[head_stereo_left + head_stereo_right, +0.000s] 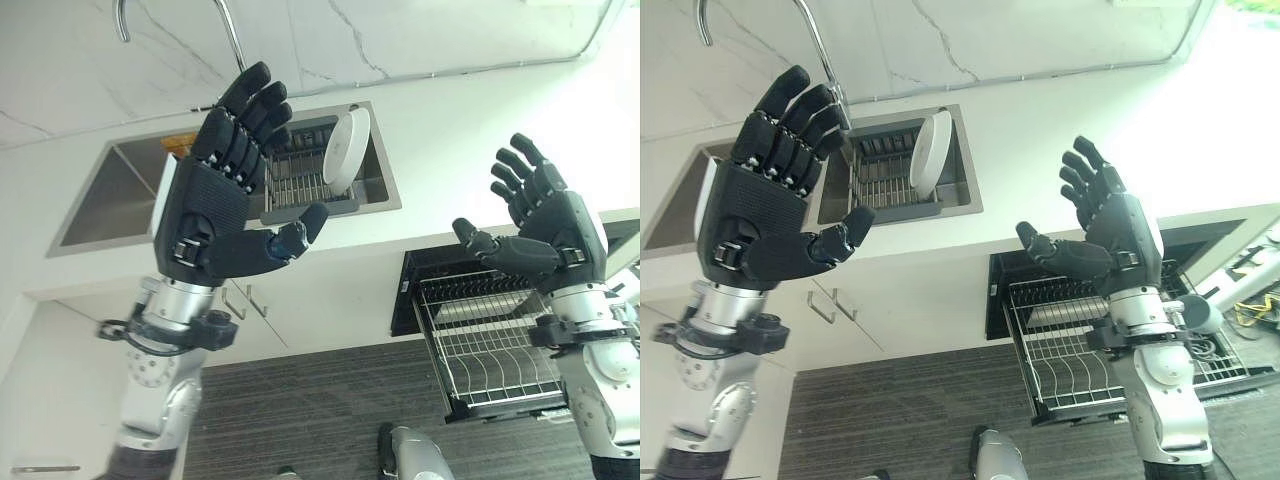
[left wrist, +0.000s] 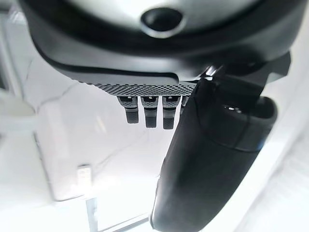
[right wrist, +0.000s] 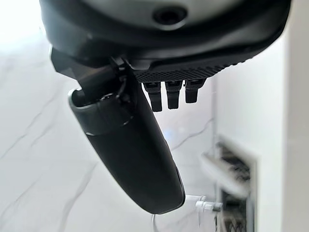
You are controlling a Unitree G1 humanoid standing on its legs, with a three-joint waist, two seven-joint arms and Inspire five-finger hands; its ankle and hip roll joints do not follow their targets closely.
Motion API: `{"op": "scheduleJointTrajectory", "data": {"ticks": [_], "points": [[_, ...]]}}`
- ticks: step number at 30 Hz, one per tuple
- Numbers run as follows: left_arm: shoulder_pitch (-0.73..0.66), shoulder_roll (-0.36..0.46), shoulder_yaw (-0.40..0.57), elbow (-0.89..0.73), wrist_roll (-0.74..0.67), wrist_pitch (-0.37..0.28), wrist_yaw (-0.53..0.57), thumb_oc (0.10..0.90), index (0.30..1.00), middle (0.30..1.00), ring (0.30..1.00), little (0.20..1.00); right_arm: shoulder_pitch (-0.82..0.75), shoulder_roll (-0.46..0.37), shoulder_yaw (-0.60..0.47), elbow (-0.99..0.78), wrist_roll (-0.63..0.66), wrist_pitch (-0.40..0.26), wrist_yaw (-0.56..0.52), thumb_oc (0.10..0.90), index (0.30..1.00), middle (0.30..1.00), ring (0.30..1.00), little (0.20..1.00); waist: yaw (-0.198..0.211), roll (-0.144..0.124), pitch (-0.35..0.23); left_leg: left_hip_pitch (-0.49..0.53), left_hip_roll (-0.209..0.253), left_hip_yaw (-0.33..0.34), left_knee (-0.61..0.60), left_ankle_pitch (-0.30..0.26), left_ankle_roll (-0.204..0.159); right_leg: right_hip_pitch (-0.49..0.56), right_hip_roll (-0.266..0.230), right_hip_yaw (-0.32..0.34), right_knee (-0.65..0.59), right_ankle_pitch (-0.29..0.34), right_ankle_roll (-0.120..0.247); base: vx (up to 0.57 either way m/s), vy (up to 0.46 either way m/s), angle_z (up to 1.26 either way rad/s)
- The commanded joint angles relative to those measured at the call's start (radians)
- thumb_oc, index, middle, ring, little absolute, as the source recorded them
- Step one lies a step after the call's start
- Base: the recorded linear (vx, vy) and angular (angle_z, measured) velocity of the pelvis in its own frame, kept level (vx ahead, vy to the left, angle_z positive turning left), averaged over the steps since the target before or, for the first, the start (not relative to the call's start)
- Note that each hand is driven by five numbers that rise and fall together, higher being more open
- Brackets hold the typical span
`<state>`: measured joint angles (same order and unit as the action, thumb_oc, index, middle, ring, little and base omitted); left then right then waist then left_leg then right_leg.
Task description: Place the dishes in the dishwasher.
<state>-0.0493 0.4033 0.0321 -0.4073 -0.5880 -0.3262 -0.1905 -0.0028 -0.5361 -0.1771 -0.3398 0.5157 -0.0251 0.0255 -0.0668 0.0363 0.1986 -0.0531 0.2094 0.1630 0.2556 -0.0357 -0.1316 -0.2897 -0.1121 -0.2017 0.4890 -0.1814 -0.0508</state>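
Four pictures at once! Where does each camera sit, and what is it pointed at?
Left eye view: on the head, looking down at the sink, white plate and dishwasher rack; both raised arms show.
Right eye view: beside it, same scene, with open left hand and right hand.
Left wrist view: along the left hand toward marble wall.
Right wrist view: along the right hand; shares that wall.

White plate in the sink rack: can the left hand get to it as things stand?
Probably yes. The left hand is raised with fingers open and holds nothing, and the white plate stands on edge in the dark rack inside the sink, its upper rim exposed with nothing over it.
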Motion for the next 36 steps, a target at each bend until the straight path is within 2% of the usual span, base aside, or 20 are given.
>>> {"op": "scheduleJointTrajectory", "data": {"ticks": [1,3,5,10,18,21,26,27,28,30,32,33,35,36], "points": [[-0.050,0.047,0.061,-0.089,-0.071,-0.099,-0.042,0.800,0.900,0.900,0.900,0.900,-0.087,0.015,-0.018,-0.113,0.030,-0.076,0.020,0.800,0.900,0.900,0.900,0.900,-0.016,-0.022,-0.040,-0.018,-0.039,0.058,0.044,-0.140,0.035,0.134,-0.022,0.045,-0.189,0.024,0.154,0.04,0.112,-0.05],[-0.047,0.049,0.054,-0.081,-0.093,-0.107,-0.055,0.800,0.900,0.900,0.900,0.900,-0.097,0.016,-0.007,-0.103,0.025,-0.073,0.017,0.800,0.900,0.900,0.900,0.900,-0.016,-0.007,-0.035,-0.060,-0.006,0.068,0.044,-0.114,0.015,0.145,-0.021,0.038,-0.189,0.014,0.157,0.03,0.116,0.17],[-0.050,0.052,0.045,-0.068,-0.108,-0.116,-0.059,0.800,0.900,0.900,0.900,0.900,-0.114,0.001,0.000,-0.088,0.044,-0.078,0.009,0.800,0.900,0.900,0.900,0.900,-0.011,-0.002,-0.040,-0.080,0.005,0.071,0.044,-0.107,0.014,0.159,-0.028,0.032,-0.189,-0.003,0.155,0.08,0.232,0.27],[-0.039,0.051,0.067,-0.066,-0.115,-0.103,-0.068,0.800,0.900,0.900,0.900,0.900,-0.086,0.019,-0.016,-0.106,0.062,-0.092,0.042,0.800,0.900,0.900,0.900,0.900,-0.007,-0.004,-0.065,-0.069,-0.028,0.048,0.044,-0.147,0.024,0.163,-0.065,0.016,-0.189,0.002,0.177,0.09,0.240,0.02],[-0.046,0.072,0.095,-0.063,-0.115,-0.063,-0.128,0.800,0.900,0.900,0.900,0.900,-0.074,0.099,-0.015,-0.115,0.095,-0.113,-0.006,0.800,0.900,0.900,0.900,0.900,0.026,-0.039,-0.061,-0.051,-0.104,0.006,0.044,-0.199,0.069,0.173,-0.151,-0.013,-0.189,0.055,0.238,0.07,0.195,0.09],[-0.050,0.084,0.099,-0.064,-0.129,-0.069,-0.133,0.800,0.900,0.900,0.900,0.900,-0.069,0.116,-0.019,-0.110,0.069,-0.120,-0.035,0.800,0.900,0.900,0.900,0.900,0.034,-0.044,-0.059,-0.052,-0.130,-0.001,0.044,-0.211,0.091,0.183,-0.172,-0.025,-0.189,0.077,0.234,0.06,0.265,0.09],[-0.072,0.092,0.068,-0.051,-0.090,-0.049,-0.100,0.800,0.900,0.900,0.900,0.900,-0.060,0.114,-0.022,-0.077,0.093,-0.125,-0.079,0.800,0.900,0.900,0.900,0.900,0.028,-0.044,-0.047,-0.056,-0.138,-0.027,0.044,-0.213,0.130,0.229,-0.111,-0.030,-0.189,0.143,0.213,0.07,0.100,0.04],[-0.082,0.093,0.056,-0.046,-0.082,-0.043,-0.087,0.800,0.900,0.900,0.900,0.900,-0.068,0.109,-0.024,-0.068,0.102,-0.130,-0.088,0.800,0.900,0.900,0.900,0.900,0.022,-0.051,-0.039,-0.056,-0.139,-0.040,0.044,-0.208,0.128,0.208,-0.082,0.000,-0.189,0.107,0.205,0.00,-0.111,-0.01],[-0.092,0.094,0.048,-0.042,-0.081,-0.039,-0.078,0.800,0.900,0.900,0.900,0.900,-0.076,0.105,-0.024,-0.060,0.104,-0.136,-0.099,0.800,0.900,0.900,0.900,0.900,0.021,-0.058,-0.036,-0.056,-0.140,-0.039,0.044,-0.207,0.124,0.187,-0.075,0.013,-0.189,0.084,0.205,0.00,-0.178,0.00],[-0.110,0.098,0.026,-0.026,-0.063,-0.048,-0.058,0.800,0.900,0.900,0.900,0.900,-0.101,0.109,-0.017,-0.039,0.111,-0.152,-0.112,0.800,0.900,0.900,0.900,0.900,0.016,-0.074,-0.025,-0.045,-0.142,-0.032,0.044,-0.217,0.118,0.132,-0.084,0.039,-0.189,0.126,0.210,0.03,-0.190,0.10],[-0.116,0.101,0.025,-0.019,-0.056,-0.052,-0.048,0.800,0.900,0.900,0.900,0.900,-0.122,0.098,-0.021,-0.018,0.124,-0.156,-0.125,0.800,0.900,0.900,0.900,0.900,0.019,-0.077,-0.021,-0.039,-0.130,-0.019,0.044,-0.225,0.115,0.117,-0.082,0.043,-0.189,0.100,0.220,0.00,-0.211,0.04],[-0.116,0.105,0.025,-0.023,-0.061,-0.051,-0.040,0.800,0.900,0.900,0.900,0.900,-0.124,0.089,-0.026,-0.022,0.143,-0.148,-0.135,0.800,0.900,0.900,0.900,0.900,0.020,-0.078,-0.024,-0.038,-0.126,-0.016,0.044,-0.227,0.116,0.119,-0.075,0.047,-0.189,0.086,0.219,0.04,-0.283,0.05],[-0.107,0.099,0.027,-0.030,-0.048,-0.047,-0.022,0.800,0.900,0.900,0.900,0.900,-0.137,0.076,-0.031,-0.020,0.150,-0.083,-0.156,0.800,0.900,0.900,0.900,0.900,0.027,-0.076,-0.047,-0.023,-0.105,0.019,0.044,-0.234,0.110,0.140,-0.068,0.029,-0.189,0.049,0.203,0.13,-0.262,0.04],[-0.107,0.108,0.020,-0.028,-0.032,-0.047,0.019,0.800,0.900,0.900,0.900,0.900,-0.156,0.042,-0.025,-0.007,0.144,-0.057,-0.161,0.800,0.900,0.900,0.900,0.900,0.028,-0.072,-0.061,-0.013,-0.096,0.028,0.044,-0.237,0.103,0.152,-0.053,0.032,-0.189,0.031,0.192,0.13,-0.157,-0.02]]}}
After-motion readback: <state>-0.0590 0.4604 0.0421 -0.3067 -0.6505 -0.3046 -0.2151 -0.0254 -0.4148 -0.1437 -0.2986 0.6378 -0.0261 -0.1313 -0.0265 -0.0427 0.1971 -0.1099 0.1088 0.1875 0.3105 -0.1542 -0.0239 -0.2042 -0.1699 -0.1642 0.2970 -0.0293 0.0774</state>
